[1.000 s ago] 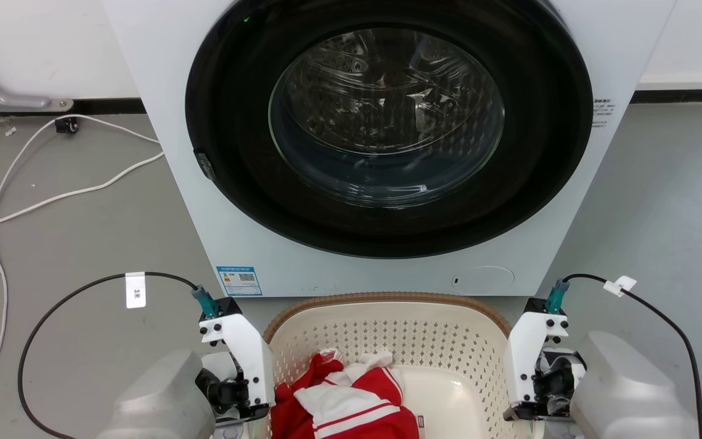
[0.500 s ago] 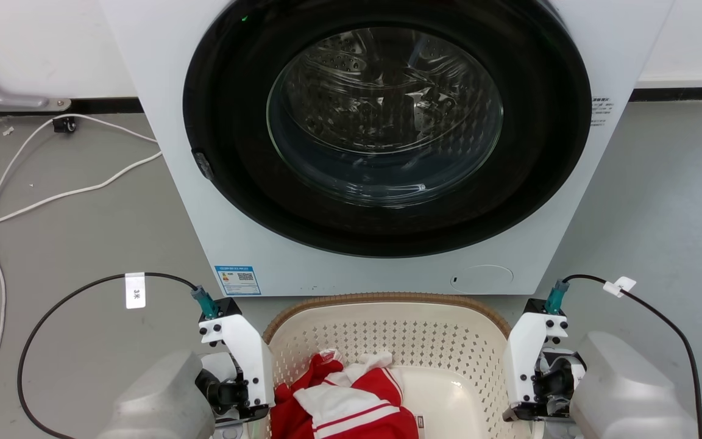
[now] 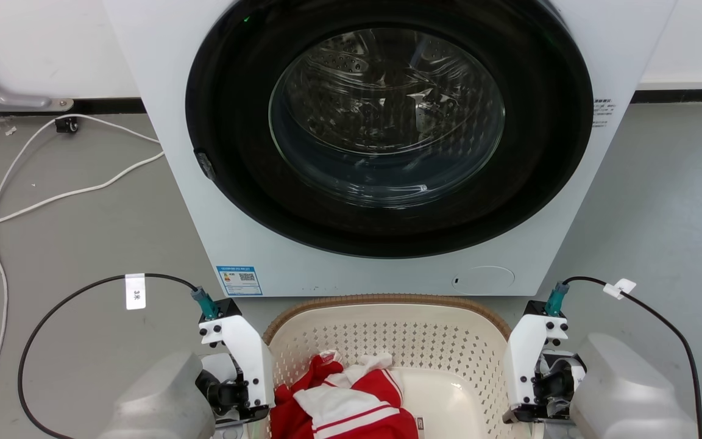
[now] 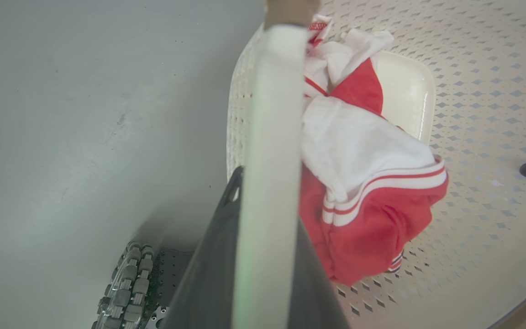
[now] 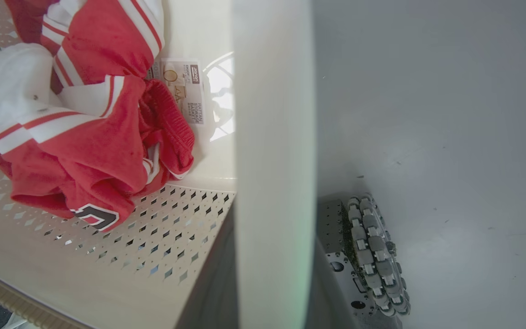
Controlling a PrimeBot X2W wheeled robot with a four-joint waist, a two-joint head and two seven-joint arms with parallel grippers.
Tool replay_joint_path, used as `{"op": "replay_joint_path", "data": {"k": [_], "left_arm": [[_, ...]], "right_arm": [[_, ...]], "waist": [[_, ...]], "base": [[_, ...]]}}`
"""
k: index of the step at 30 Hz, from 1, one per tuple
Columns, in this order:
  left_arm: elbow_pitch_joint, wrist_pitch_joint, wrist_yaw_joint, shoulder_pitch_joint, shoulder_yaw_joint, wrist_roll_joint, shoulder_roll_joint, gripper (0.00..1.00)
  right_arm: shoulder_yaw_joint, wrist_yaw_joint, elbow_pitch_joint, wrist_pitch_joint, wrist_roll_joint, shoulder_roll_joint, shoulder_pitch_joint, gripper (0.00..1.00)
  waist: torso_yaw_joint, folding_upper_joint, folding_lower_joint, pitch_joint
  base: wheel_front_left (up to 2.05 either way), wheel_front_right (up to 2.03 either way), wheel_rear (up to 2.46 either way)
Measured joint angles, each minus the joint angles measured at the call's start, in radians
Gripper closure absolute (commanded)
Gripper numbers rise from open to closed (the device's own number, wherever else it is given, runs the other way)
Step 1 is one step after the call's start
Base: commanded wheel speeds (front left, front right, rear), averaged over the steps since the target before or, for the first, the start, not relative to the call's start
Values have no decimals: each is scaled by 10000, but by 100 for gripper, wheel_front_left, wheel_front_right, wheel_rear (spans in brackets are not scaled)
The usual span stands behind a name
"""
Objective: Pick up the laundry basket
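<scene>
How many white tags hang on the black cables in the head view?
2. One tag is on the left arm's cable, another tag on the right arm's cable. More could be hidden.

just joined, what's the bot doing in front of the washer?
Two-arm pick of the laundry basket, which is in front of the washing machine with a red and white garment inside. The left gripper is closed on the basket's left handle and the right gripper on its right handle. Whether the basket is off the floor yet cannot be told.
</scene>
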Motion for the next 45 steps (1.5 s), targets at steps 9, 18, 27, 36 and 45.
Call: {"op": "replay_joint_path", "data": {"k": [9, 18, 27, 36, 45], "left_arm": [[-4, -40, 0, -1, -27, -38, 4, 100], [-31, -56, 0, 0, -42, -59, 10, 100], [-31, -58, 0, 8, -73, -79, 15, 100], [-35, -86, 0, 8, -111, -109, 17, 100], [-35, -86, 0, 35, -140, -134, 23, 100]], "right_arm": [[-23, 0, 0, 2, 29, 0, 16, 100], [-90, 0, 0, 12, -23, 0, 48, 100], [-121, 0, 0, 13, -48, 0, 53, 100], [-107, 0, -2, 13, -38, 0, 54, 100], [-50, 0, -2, 8, 33, 0, 102, 100]], "waist": [[29, 0, 0, 2], [44, 0, 0, 10], [31, 0, 0, 4], [34, 0, 0, 8], [61, 0, 0, -7]], "base": [[0, 0, 0], [0, 0, 0], [0, 0, 0], [0, 0, 0], [0, 0, 0]]}}
